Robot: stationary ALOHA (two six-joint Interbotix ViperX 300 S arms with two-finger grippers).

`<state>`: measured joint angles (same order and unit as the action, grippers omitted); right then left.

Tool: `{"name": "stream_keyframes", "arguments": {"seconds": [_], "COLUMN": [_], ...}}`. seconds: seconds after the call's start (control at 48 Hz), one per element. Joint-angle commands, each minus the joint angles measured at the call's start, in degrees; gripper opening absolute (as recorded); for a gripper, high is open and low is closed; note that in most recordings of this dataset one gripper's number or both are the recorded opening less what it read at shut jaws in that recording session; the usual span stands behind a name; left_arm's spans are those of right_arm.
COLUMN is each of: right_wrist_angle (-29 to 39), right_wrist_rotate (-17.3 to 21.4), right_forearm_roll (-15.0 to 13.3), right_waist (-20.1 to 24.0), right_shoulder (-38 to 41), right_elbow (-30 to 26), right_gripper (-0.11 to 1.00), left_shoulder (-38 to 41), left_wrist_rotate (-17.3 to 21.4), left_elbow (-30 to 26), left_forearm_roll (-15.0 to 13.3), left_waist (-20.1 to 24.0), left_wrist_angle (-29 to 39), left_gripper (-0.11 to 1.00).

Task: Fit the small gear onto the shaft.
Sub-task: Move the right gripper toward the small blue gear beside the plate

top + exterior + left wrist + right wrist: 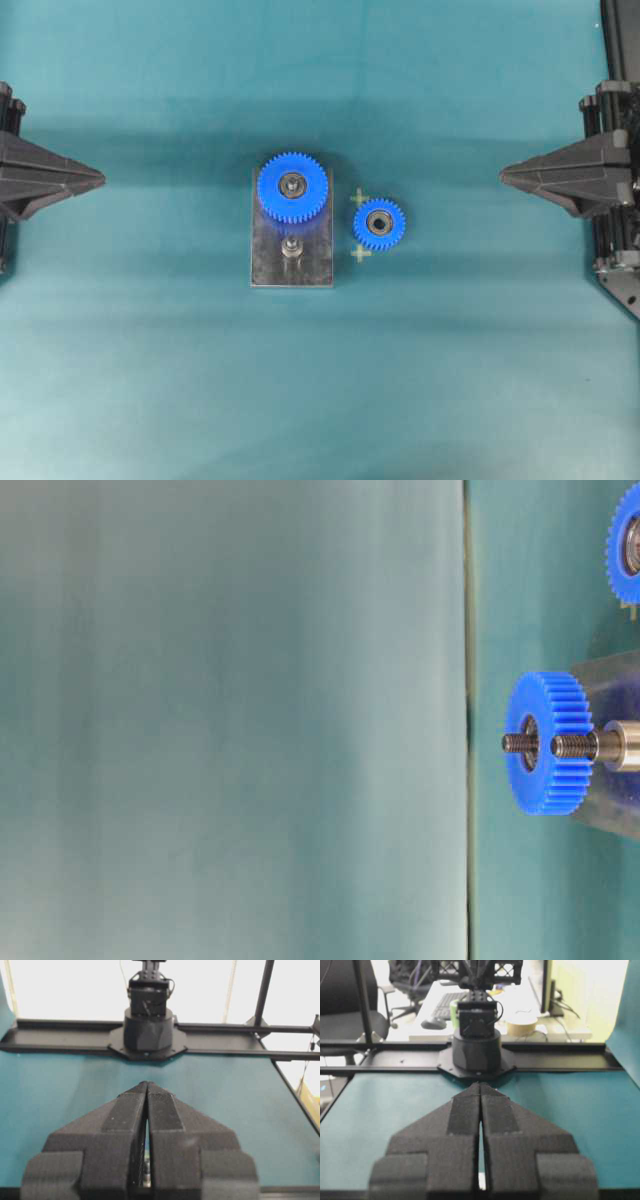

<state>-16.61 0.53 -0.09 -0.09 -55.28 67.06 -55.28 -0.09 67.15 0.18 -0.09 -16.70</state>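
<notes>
Teal worktop [150, 380] fills the overhead view, and both arms sit parked at its edges, well apart from the parts in the middle. Left gripper [100, 180] has its fingers pressed together, holding nothing; right gripper [503, 175] likewise, fingers pressed together and empty, as both wrist views confirm. Centre stage, the grey plate [265, 270] carries the big gear [292, 187] at its far end and the bare shaft [291, 247] standing nearer us, just beside that gear's teeth. The small gear [379, 224] lies flat on the worktop just right of the plate, between two pale cross marks, not touching it. Nothing's begun, so the risks are all ahead: a flat gear gives little edge to pinch, and fingers coming down off-centre could skid it away. Then the bore is narrow — tilt the gear and it jams on the shaft's tip. And its teeth must mesh with the big gear's, or it rides up.
</notes>
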Motion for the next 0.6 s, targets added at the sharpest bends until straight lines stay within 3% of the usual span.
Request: {"name": "stream_keyframes", "arguments": {"seconds": [0.0, 0.146, 0.354, 0.479, 0.583], "right_wrist_angle": [-0.4, 9.5, 30.3, 37.2, 40.1], "right_wrist_rotate": [0.2, 1.3, 1.6, 1.9, 2.2], "right_forearm_roll": [0.4, 5.2, 5.4, 5.4, 5.4], "right_waist": [-0.3, -1.3, -4.4, -6.2, -8.3], "right_shoulder": [0.6, 1.1, 5.4, 11.7, 18.3], "right_elbow": [-0.4, -3.1, -8.3, -12.2, -15.6], "right_gripper": [0.01, -0.01, -0.01, -0.01, -0.01], "left_shoulder": [2.1, 6.9, 12.6, 15.2, 17.3], "left_wrist_rotate": [-2.9, -5.3, -5.9, -6.6, -10.8], "left_elbow": [-0.9, -2.7, -3.9, -6.2, -8.3], "left_forearm_roll": [0.4, 0.4, 0.4, 0.4, 0.4], "left_waist": [-1.1, -1.1, 0.2, 0.4, 0.8], "left_wrist_angle": [-0.5, 0.1, 5.7, 10.0, 12.4], "left_gripper": [0.00, 0.00, 0.00, 0.00, 0.00]}}
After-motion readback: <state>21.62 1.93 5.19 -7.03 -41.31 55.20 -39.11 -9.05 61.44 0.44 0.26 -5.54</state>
